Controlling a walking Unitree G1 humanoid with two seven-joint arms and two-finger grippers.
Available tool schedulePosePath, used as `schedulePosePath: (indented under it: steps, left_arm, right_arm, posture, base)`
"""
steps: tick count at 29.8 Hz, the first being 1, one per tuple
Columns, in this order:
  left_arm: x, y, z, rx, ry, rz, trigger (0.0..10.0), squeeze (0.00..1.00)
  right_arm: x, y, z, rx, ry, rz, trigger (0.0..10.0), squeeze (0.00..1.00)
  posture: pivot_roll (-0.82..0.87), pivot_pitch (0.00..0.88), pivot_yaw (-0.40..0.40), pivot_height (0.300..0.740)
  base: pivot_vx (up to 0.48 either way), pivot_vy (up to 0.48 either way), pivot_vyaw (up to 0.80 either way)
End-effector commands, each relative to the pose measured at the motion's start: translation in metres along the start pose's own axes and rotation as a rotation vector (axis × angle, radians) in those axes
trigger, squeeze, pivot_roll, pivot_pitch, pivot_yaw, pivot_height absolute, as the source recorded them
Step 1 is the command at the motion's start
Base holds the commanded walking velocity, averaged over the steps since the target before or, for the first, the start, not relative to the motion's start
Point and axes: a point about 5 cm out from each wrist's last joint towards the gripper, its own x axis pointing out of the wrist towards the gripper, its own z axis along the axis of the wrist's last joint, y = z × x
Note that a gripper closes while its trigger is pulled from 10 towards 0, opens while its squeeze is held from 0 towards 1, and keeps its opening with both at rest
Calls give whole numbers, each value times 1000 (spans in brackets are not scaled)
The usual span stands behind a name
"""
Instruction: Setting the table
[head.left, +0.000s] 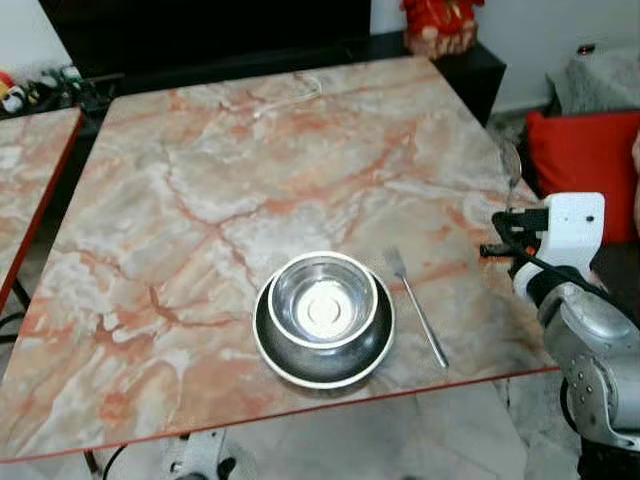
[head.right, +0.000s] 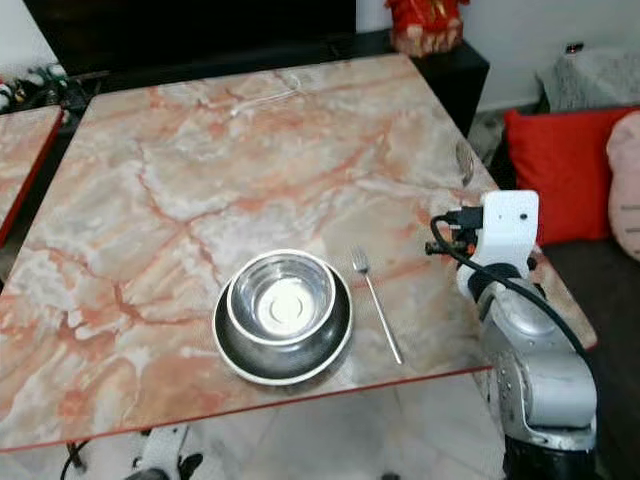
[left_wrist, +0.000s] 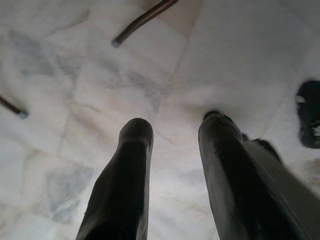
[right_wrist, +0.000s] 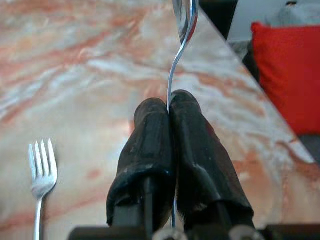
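Note:
A steel bowl (head.left: 323, 300) sits inside a dark plate (head.left: 290, 365) near the front edge of the marble table (head.left: 250, 180). A fork (head.left: 418, 305) lies just to the right of the plate, tines pointing away from me. My right gripper (right_wrist: 168, 102) is shut on the thin handle of a spoon (right_wrist: 176, 70), held over the table's right edge. The spoon's bowl (head.left: 511, 165) points away from me, further right than the fork. My left gripper (left_wrist: 175, 125) hangs open over the pale tiled floor with nothing between its fingers.
A red cushion (head.left: 585, 165) lies right of the table, close to my right arm. A second marble table (head.left: 30, 170) stands at the left. A dark cabinet (head.left: 200, 40) runs behind the table, with a red ornament (head.left: 440, 25) on it. A white cable (head.left: 290, 98) lies at the far side.

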Motion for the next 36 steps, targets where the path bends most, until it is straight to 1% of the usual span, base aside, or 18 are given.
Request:
schedulePosePath:
  steps: [1, 3, 4, 5, 7, 9, 11, 12, 13, 14, 15, 16, 18, 21, 24, 28, 31, 36]
  left_arm:
    - [-2, 3, -13, 15, 52, 7, 10000, 0]
    - [-3, 4, -13, 16, 53, 8, 10000, 0]
    - [-3, 4, -13, 16, 53, 8, 10000, 0]
    - [-4, 10, -14, 18, 55, 13, 10000, 0]
    - [-4, 12, -15, 18, 57, 15, 10000, 0]
    - [-5, 19, -15, 19, 58, 21, 10000, 0]
    - [-6, 24, -16, 19, 58, 25, 10000, 0]
    - [-6, 24, -16, 19, 58, 25, 10000, 0]
    - [-7, 28, -16, 20, 59, 29, 10000, 0]
    - [-7, 28, -16, 21, 59, 30, 10000, 0]
    - [-7, 27, -17, 22, 60, 29, 10000, 0]
    - [-7, 27, -17, 22, 60, 29, 10000, 0]
    - [-6, 18, -18, 24, 62, 20, 10000, 0]
    - [-6, 14, -20, 25, 65, 15, 10000, 0]
    - [-5, 7, -23, 25, 71, 7, 10000, 0]
    - [-6, 6, -24, 25, 73, 6, 10000, 0]
    - [-6, 7, -25, 26, 77, 9, 10000, 0]
    - [-6, 10, -25, 23, 75, 13, 10000, 0]
  right_arm:
    - [-4, 4, -4, -61, 62, 54, 10000, 0]
    - [-5, 1, -11, -89, 111, 64, 10000, 0]
    - [-5, 1, -11, -89, 111, 64, 10000, 0]
    - [-7, 2, -17, -129, 159, 116, 10000, 0]
    - [-8, 2, -19, -143, 178, 140, 10000, 0]
    - [-10, 3, -25, -163, 218, 184, 10000, 0]
    - [-11, 2, -29, -155, 240, 191, 10000, 0]
    - [-11, 2, -29, -155, 240, 191, 10000, 0]
    - [-11, 3, -32, -97, 254, 202, 10000, 0]
    - [-11, 4, -34, -70, 259, 208, 10000, 0]
    - [-13, 8, -38, -34, 268, 228, 10000, 0]
    - [-13, 8, -38, -34, 268, 228, 10000, 0]
    - [-15, 13, -44, -1, 285, 253, 10000, 0]
    - [-14, 17, -52, 29, 311, 259, 10000, 0]
    - [-13, 22, -59, 16, 326, 261, 10000, 0]
    - [-11, 24, -62, 13, 334, 248, 10000, 0]
    - [-6, 26, -65, 31, 332, 228, 10000, 0]
    - [0, 30, -66, 40, 330, 236, 10000, 0]
  posture:
    - [-228, 133, 91, 740]
    - [-232, 132, 92, 740]
    - [-232, 132, 92, 740]
    - [-235, 130, 93, 740]
    - [-236, 130, 93, 740]
    - [-234, 128, 91, 740]
    - [-234, 128, 89, 740]
    - [-234, 128, 89, 740]
    - [-235, 127, 88, 740]
    - [-232, 127, 87, 740]
    - [-230, 128, 86, 740]
    - [-230, 128, 86, 740]
    - [-230, 128, 84, 740]
    - [-229, 125, 81, 740]
    - [-223, 123, 79, 740]
    - [-222, 119, 78, 740]
    - [-220, 117, 78, 740]
    - [-211, 128, 73, 740]
  base:
    - [0, 0, 0]
    - [0, 0, 0]
    - [0, 0, 0]
    - [0, 0, 0]
    - [0, 0, 0]
    - [0, 0, 0]
    - [0, 0, 0]
    - [0, 0, 0]
    - [0, 0, 0]
    - [0, 0, 0]
    - [0, 0, 0]
    - [0, 0, 0]
    - [0, 0, 0]
    - [0, 0, 0]
    - [0, 0, 0]
    - [0, 0, 0]
    - [0, 0, 0]
    - [0, 0, 0]
